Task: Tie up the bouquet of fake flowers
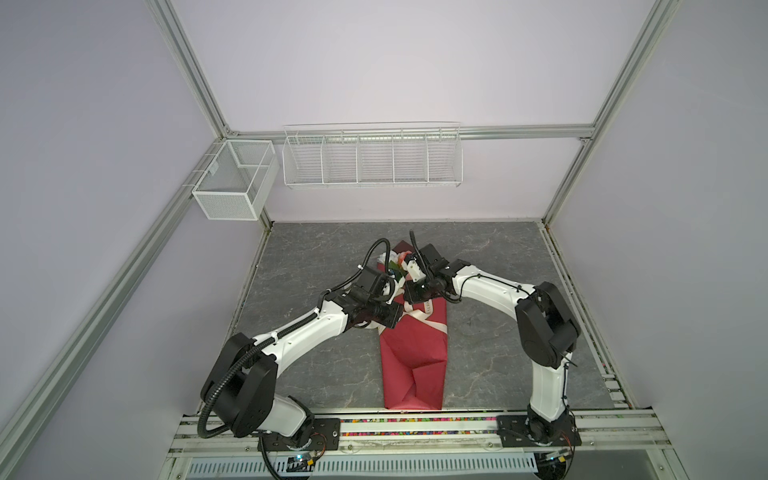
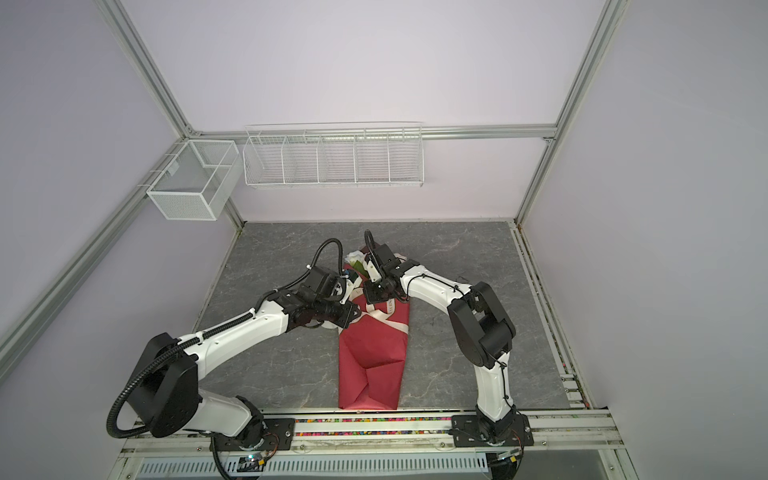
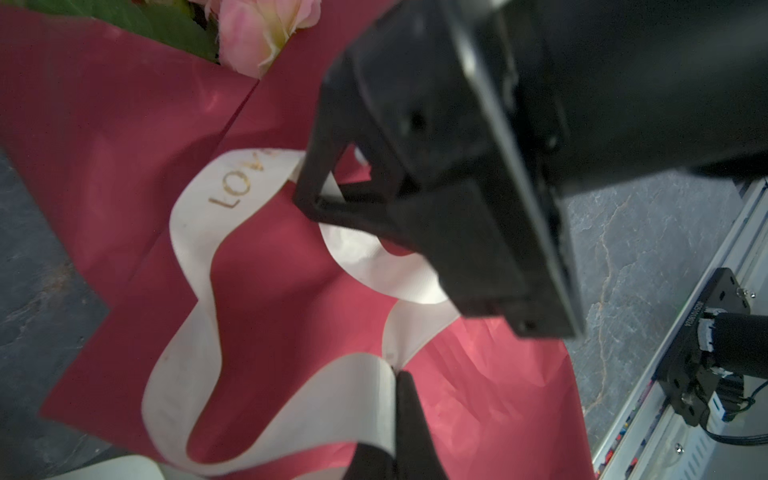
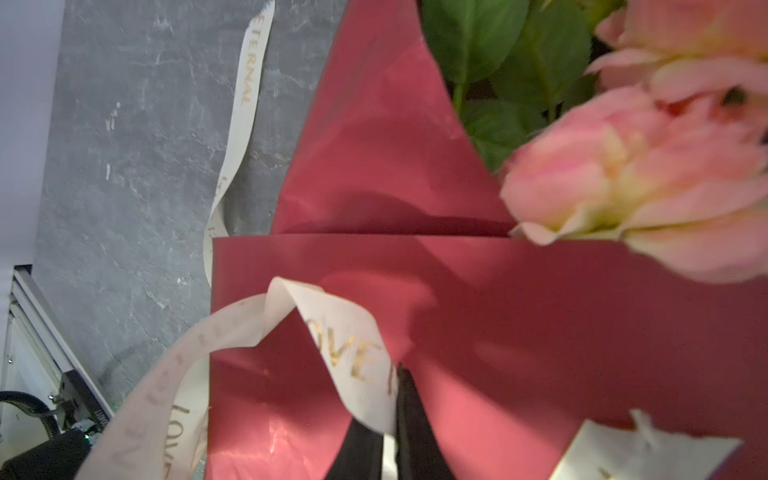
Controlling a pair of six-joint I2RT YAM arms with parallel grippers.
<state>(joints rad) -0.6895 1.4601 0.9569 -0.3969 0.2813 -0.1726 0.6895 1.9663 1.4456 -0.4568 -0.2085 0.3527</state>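
Note:
The bouquet of fake flowers lies in dark-red paper on the grey table, with its blooms at the far end. Pink roses show in the wrist views, with green leaves beside them. A cream ribbon printed with gold letters curls across the paper's middle. My left gripper is shut on a loop of the ribbon. Just beyond it, my right gripper is shut on another stretch of the ribbon. Both grippers hang close together over the wrap.
A loose ribbon end trails over the grey table beside the paper. One white wire basket hangs on the back wall and another on the left wall. An aluminium rail with both arm bases runs along the table's near edge.

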